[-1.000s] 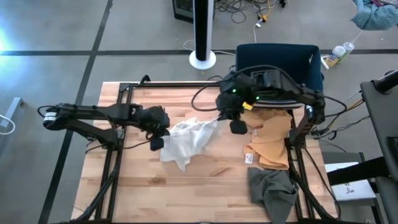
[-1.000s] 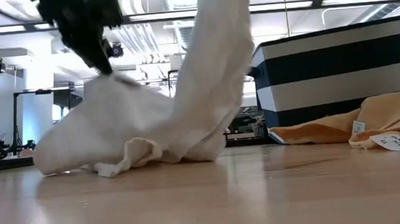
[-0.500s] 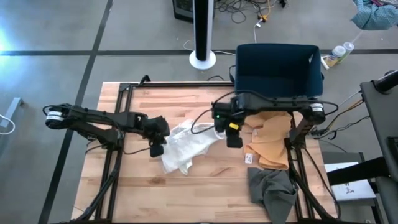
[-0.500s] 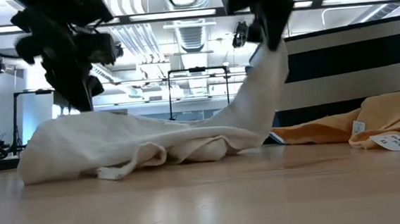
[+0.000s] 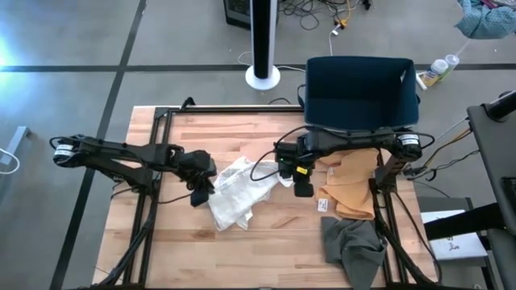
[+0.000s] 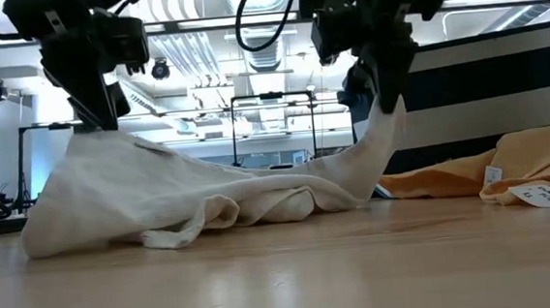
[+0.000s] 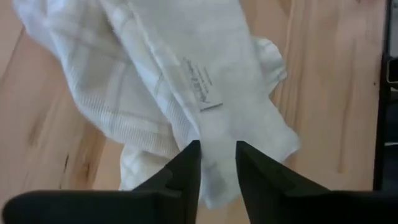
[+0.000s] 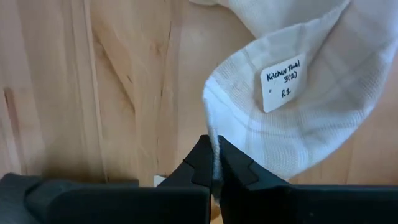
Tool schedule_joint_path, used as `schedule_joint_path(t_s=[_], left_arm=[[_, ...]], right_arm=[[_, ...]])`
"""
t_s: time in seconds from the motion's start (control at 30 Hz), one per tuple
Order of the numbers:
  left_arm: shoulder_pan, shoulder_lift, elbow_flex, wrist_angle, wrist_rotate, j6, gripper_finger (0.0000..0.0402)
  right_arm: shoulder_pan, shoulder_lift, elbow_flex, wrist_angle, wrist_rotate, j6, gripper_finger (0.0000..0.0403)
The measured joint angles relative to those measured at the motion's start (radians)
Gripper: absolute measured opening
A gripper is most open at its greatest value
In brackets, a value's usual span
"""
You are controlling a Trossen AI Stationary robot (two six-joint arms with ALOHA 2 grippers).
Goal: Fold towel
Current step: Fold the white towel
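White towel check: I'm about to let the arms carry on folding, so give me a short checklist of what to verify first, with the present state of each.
1. Right hand grip on the white towel: ok, shut on an edge by the handwritten tag.
2. Left hand grip: not ok, its fingers stand apart with cloth between them, not pinched.
3. Towel laid flat: not ok, it lies bunched and creased on the table.
4. Towel clear of the tan cloth: ok, apart in the high view.
5. Grey cloth out of the way: ok, near the table's corner.
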Motion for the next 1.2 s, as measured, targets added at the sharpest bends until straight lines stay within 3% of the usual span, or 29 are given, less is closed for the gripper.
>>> schedule_joint_path(t_s=[0.23, 0.53, 0.67, 0.9, 1.2], left_arm=[[0.000, 0.037, -0.021, 0.002, 0.013, -0.136, 0.0136], [0.007, 0.052, -0.048, -0.016, 0.044, -0.217, 0.0155], [0.024, 0.052, -0.073, -0.009, 0.065, -0.231, 0.0153], [0.032, 0.052, -0.086, 0.052, 0.204, -0.259, 0.0141], [0.032, 0.051, -0.024, 0.068, 0.184, -0.261, 0.0119]], right_arm=[[0.002, 0.000, -0.004, 0.041, -0.008, 0.018, 0.0000], [0.009, 0.000, -0.005, 0.041, -0.023, 0.018, 0.0000], [0.009, 0.000, -0.005, 0.044, -0.023, 0.018, 0.0000], [0.009, 0.000, -0.005, 0.044, -0.023, 0.028, 0.0000], [0.009, 0.000, -0.005, 0.047, -0.023, 0.039, 0.0000]])
